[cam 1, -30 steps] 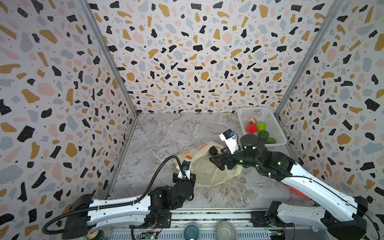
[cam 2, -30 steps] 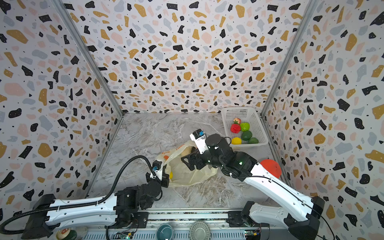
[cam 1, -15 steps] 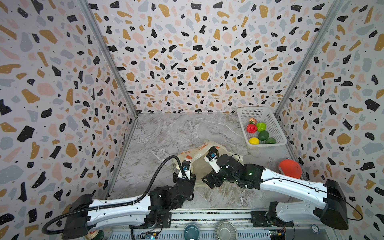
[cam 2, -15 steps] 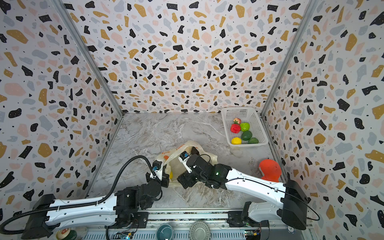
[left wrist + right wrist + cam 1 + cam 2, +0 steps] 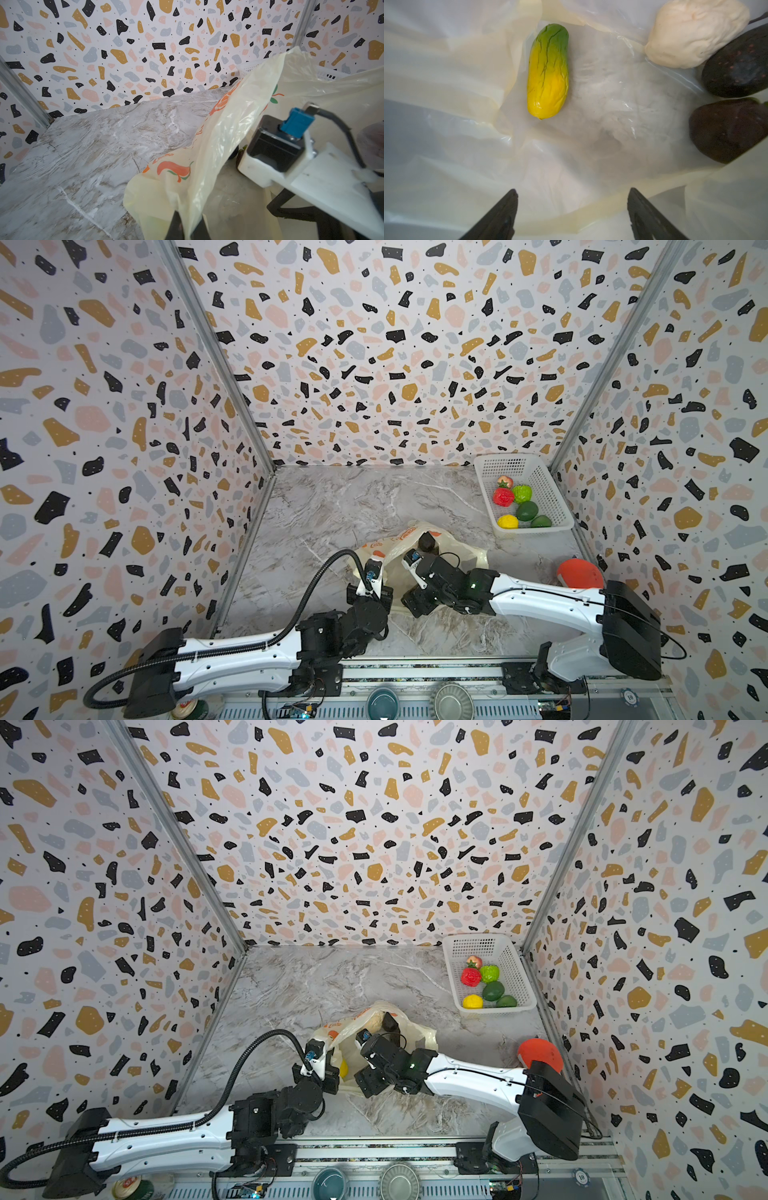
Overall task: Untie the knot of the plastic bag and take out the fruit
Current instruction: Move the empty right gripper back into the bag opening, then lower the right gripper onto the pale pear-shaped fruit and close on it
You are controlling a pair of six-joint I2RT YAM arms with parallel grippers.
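Observation:
The pale yellow plastic bag (image 5: 465,551) (image 5: 417,1031) lies at the middle front of the marble floor with its mouth standing open. No knot shows. My left gripper (image 5: 188,227) (image 5: 380,578) is shut on the bag's near edge (image 5: 207,145) and holds it up. My right gripper (image 5: 572,190) (image 5: 409,600) is open inside the bag's mouth, nothing between its fingers. Ahead of it on the bag's floor (image 5: 467,72) lie a yellow-green fruit (image 5: 548,72) (image 5: 343,1068), a cream fruit (image 5: 695,33) (image 5: 375,1022) and two dark fruits (image 5: 737,64) (image 5: 726,128).
A white perforated basket (image 5: 534,530) (image 5: 496,1011) at the back right holds several fruits. A red-orange round object (image 5: 579,572) lies by the right wall, just behind my right arm. Terrazzo walls close in the floor on three sides.
My right arm has come down and to the left from near the basket into the bag's mouth, its jaws a little narrower. The left gripper has kept its hold.

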